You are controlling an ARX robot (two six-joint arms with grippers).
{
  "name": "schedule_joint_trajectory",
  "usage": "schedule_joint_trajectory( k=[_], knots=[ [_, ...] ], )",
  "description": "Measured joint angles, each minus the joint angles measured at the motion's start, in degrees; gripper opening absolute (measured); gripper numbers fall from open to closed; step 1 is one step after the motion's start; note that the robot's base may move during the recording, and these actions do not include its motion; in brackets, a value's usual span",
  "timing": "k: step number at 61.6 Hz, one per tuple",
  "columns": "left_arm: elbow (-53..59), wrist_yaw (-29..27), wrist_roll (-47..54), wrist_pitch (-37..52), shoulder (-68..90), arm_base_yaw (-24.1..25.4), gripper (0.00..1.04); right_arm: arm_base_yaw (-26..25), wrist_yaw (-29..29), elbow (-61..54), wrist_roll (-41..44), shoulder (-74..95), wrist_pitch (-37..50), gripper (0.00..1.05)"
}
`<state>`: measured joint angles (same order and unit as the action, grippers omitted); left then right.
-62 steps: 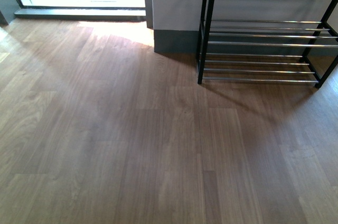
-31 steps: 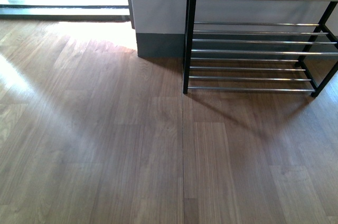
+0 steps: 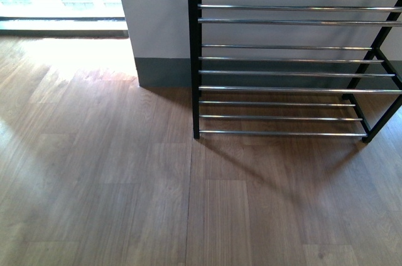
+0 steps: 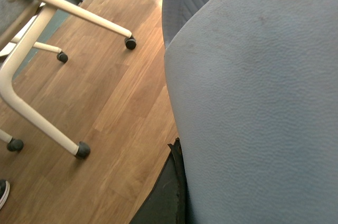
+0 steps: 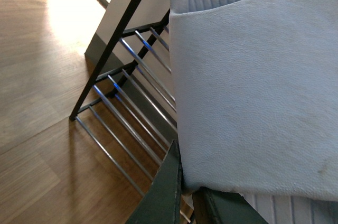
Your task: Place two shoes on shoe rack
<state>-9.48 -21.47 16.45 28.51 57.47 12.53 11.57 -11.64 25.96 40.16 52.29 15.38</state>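
I see the shoe rack standing upright on the wooden floor, against the wall, filling the right half of my front view. Its frame is thin black metal, and each tier is a row of shiny chrome rods running horizontally; three tiers show, all bare. In my left wrist view, a grey shoe fills most of the picture, its pale, slightly soiled sole surface facing the camera, ribbed grey knit above it. In my right wrist view, the other shoe looks the same, white sole facing me, right beside the rack's rods.
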Motion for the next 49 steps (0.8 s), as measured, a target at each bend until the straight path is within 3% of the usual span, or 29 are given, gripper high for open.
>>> schedule_joint_trajectory(
  k=[49],
  knots=[
    [0.00, -0.13, 0.04, 0.00, 0.04, 0.00, 0.02, 0.15, 0.42, -0.17, -0.57, 0.20, 0.11, 0.02]
  ],
)
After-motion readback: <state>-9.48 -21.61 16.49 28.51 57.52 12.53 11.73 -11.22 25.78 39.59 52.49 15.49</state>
